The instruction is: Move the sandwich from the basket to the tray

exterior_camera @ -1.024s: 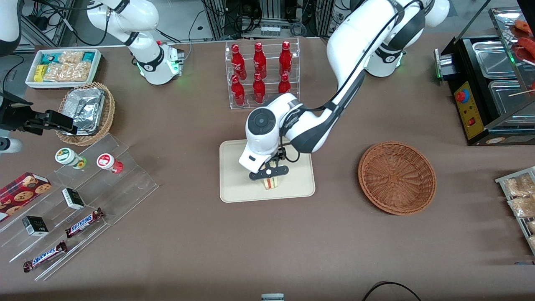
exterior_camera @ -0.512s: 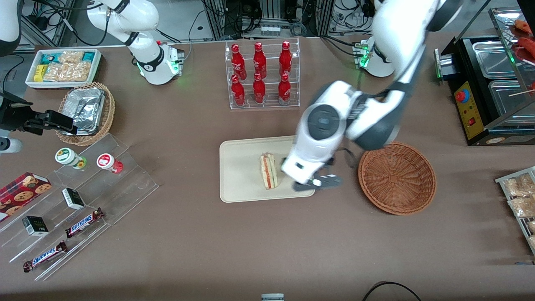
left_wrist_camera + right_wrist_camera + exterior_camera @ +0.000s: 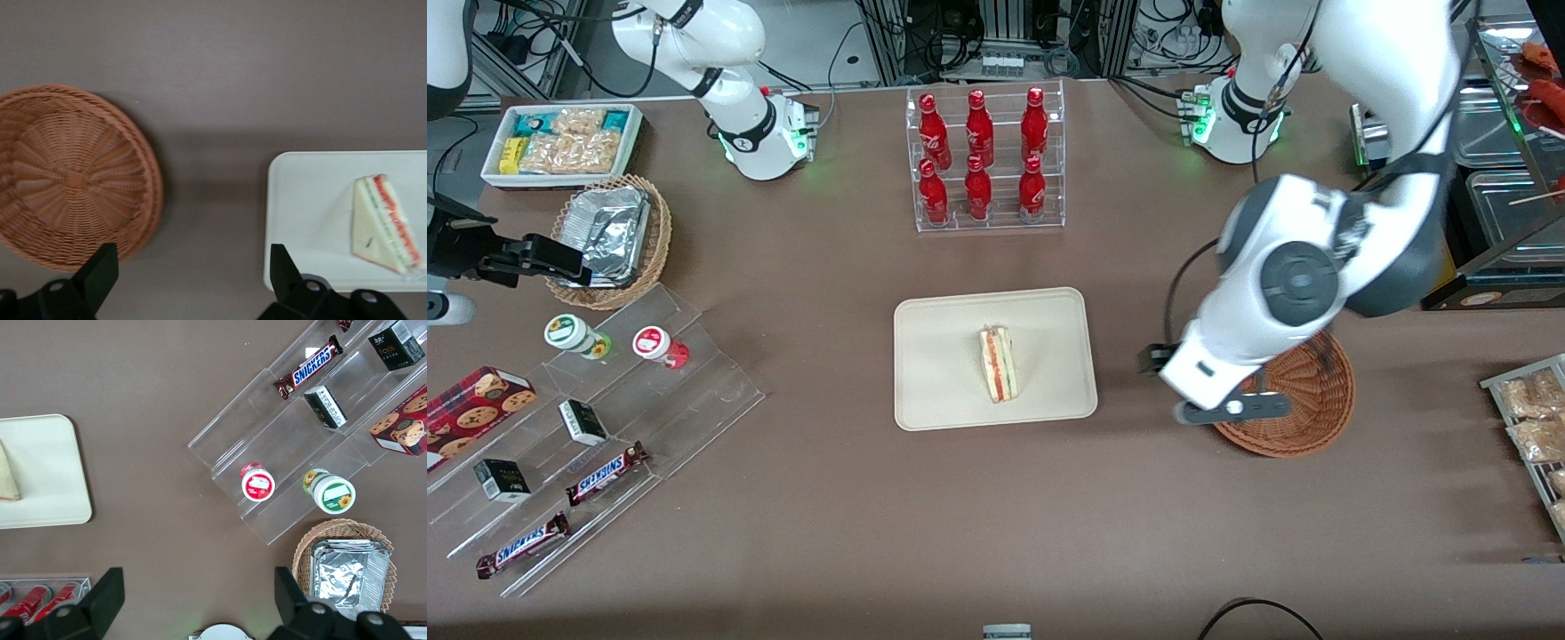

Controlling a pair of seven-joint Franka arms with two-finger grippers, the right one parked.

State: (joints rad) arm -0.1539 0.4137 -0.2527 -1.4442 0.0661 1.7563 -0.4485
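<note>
red bottles (image 3: 983,158) in clear rack, Snickers bars (image 3: 605,473), foil container (image 3: 609,233)

6 red bottles (image 3: 978,160), 2 Snickers bars (image 3: 605,474), 1 sandwich (image 3: 998,363), 1 tray (image 3: 934,356), 2 baskets (image 3: 1303,418).

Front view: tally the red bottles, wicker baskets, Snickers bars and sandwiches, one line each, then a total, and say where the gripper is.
Red bottles: 6
Wicker baskets: 2
Snickers bars: 2
Sandwich: 1
Total: 11
The gripper hangs open between the reddish basket and the tray.
</note>
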